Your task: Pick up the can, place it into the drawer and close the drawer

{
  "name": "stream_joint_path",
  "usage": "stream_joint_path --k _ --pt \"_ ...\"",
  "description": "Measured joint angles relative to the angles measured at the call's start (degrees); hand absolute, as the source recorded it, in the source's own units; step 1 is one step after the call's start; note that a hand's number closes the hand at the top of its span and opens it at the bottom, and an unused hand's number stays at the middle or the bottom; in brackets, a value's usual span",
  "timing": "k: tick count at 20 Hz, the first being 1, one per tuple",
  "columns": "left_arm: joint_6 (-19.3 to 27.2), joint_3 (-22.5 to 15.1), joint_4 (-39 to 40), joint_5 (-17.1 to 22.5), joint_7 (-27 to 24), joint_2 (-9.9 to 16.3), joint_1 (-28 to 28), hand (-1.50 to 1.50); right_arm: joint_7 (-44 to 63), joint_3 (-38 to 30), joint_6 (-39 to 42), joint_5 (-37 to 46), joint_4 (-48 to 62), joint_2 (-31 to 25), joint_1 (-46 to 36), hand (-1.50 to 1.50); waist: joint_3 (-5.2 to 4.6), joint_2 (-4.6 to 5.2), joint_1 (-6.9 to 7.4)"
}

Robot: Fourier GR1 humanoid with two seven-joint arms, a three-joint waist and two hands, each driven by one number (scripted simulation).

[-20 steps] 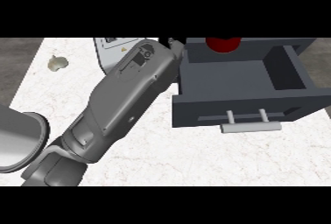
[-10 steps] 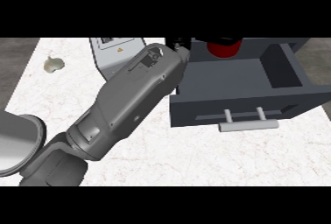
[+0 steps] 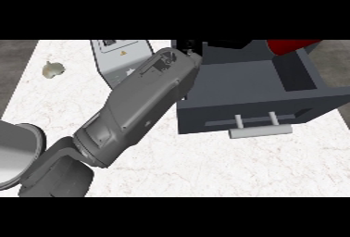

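The left hand (image 3: 205, 45) is at the open drawer's (image 3: 239, 88) far left corner, mostly hidden; whether it is released or clenched I cannot tell. The can (image 3: 290, 45) sits right of it, at the drawer's back. Placing looks done; next, withdraw and push the handle (image 3: 259, 131) shut.

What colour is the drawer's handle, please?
Light grey; the handle shows best in the head view.

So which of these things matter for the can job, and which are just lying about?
Job:
- red can, at the open drawer's far right corner
- drawer, with handle

Lying about:
- small pale object on the counter
- white box
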Motion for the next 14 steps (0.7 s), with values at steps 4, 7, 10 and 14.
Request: stream_joint_path --k 4,7,10,14 --pt "2.3 -2.5 0.2 2.2 -0.5 0.0 0.2 -1.5 0.0 0.9 -0.1 1.0 -0.4 0.7 -0.6 -1.5 -0.01 0.02 -0.16" --pt "2.9 -3.7 0.6 3.6 -1.6 0.0 0.8 -1.5 1.2 1.1 -0.7 0.9 -1.5 0.4 -0.9 -1.5 -0.01 0.08 -0.32" --pt "4.0 -4.4 1.0 5.2 -2.8 0.0 0.9 -1.5 0.6 1.1 0.1 0.9 -1.2 0.9 -0.4 -1.5 -0.02 0.1 -0.59" --pt "4.3 -4.6 2.1 7.0 -4.1 0.0 0.2 -1.5 1.0 0.9 -0.1 0.5 -0.9 0.2 -1.2 -1.5 0.0 0.22 -0.77"
